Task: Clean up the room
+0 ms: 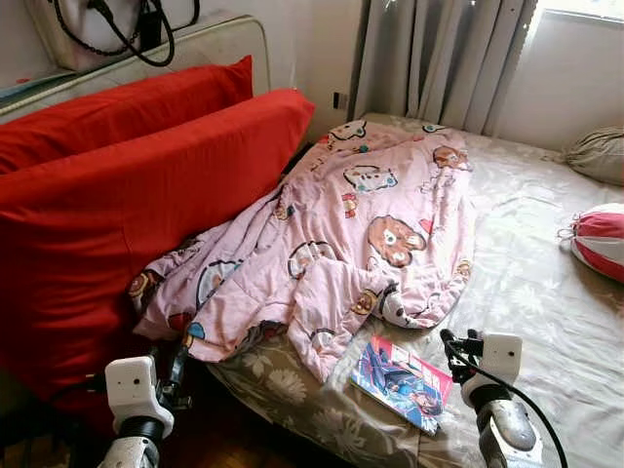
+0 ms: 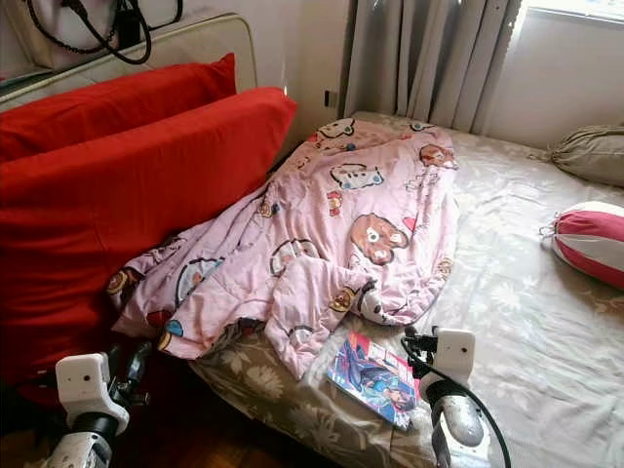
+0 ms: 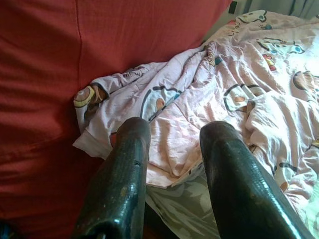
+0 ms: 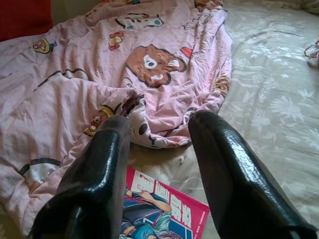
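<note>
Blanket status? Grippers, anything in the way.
Left gripper open, at the pink blanket's crumpled edge by the red cushions. Right gripper open above the comic book. Nothing held.

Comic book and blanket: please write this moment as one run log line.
left gripper open, facing pink blanket | right gripper open, above comic book | bed

I'm looking at a bed [image 1: 546, 292] under a beige floral sheet, daylight falling across it from a window [image 1: 585, 8] at upper right. Grey curtains [image 1: 439, 58] hang against a white wall [image 1: 312, 49]. Dark wooden floor [image 1: 234, 439] shows beside the bed.
</note>
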### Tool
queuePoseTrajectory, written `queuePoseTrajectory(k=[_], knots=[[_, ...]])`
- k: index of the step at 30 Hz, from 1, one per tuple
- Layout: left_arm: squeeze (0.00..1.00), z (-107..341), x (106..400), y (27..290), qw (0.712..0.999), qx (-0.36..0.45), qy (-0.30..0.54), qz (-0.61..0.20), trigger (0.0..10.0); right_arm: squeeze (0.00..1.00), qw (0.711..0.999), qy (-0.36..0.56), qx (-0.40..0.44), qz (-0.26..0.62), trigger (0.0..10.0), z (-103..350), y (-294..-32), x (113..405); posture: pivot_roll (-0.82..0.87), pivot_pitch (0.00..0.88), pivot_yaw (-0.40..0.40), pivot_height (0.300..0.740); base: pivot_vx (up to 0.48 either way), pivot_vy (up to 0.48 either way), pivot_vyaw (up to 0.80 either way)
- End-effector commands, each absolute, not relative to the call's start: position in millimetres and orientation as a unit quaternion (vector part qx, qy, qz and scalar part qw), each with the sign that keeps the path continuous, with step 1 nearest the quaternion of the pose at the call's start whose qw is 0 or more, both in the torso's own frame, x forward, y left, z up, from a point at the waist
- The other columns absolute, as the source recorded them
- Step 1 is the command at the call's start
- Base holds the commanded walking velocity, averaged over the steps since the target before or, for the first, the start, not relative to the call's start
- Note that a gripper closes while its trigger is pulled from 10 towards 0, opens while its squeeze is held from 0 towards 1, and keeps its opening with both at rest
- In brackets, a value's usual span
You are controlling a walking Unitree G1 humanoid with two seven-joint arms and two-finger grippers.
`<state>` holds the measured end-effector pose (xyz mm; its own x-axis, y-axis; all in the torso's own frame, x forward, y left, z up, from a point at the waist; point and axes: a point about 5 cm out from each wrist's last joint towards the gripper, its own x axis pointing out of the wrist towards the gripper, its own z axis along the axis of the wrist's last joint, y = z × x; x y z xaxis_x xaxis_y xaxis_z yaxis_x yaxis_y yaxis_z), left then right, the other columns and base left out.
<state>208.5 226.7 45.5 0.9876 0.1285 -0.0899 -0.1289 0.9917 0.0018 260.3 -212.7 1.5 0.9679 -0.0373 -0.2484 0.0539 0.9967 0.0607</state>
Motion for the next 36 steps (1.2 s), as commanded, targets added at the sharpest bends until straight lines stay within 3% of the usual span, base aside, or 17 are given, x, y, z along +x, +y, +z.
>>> queuePoseTrajectory(k=[1,36], knots=[[0.0,43,209,225,0.997,-0.003,0.048,0.061,10.0,0.0,0.992,0.122,0.03,-0.022,10.0,4,-213,263,0.11,0.0,-0.045,0.68,0.0,0.0,0.0],[0.0,31,203,222,0.996,0.026,0.072,0.037,10.0,0.0,0.993,0.109,0.033,-0.016,10.0,5,-205,263,0.11,0.0,-0.032,0.657,0.0,0.0,0.0]])
